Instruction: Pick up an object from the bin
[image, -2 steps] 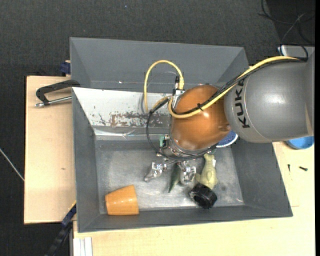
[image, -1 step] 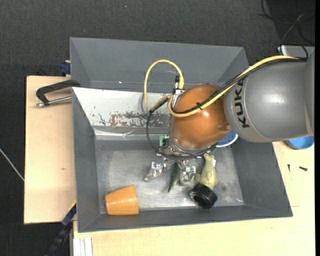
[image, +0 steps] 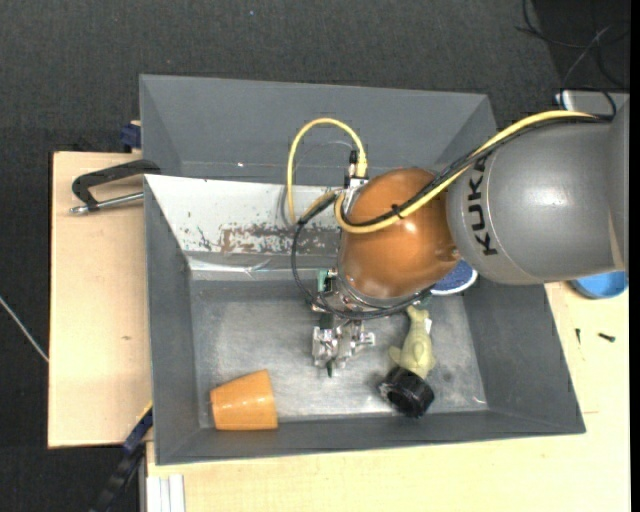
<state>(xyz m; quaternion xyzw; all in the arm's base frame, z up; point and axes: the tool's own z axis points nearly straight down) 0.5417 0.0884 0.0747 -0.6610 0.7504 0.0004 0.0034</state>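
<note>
Grey sheet-metal walls slope down to a scuffed, flat floor, and this bin holds only 4 loose things that can be made out. An orange cup lies on its side near the lower-left corner, well apart from everything else. Toward the lower right, a pale yellowish, soft-looking item lies lengthwise, its lower end touching or just beside a black, roughly cylindrical piece. A blue object peeks out from under the robot at the right, mostly hidden. The arm reaches in from the right, and its orange cover, looped by a yellow cable, hangs over the middle of the bin. Below it the gripper sits low over bare floor, between the orange cup and the pale item and nearer the latter, yet over neither of them. How far it is spread cannot be told from this angle, and no object shows caught in it. As a judgement, the task is at an early or middle point: the descent into the bin looks done, but no pick is secured, since all 4 things appear to rest on the floor. What is left is to close on 1 of them, most likely the pale item or the black piece, and lift it clear.
</note>
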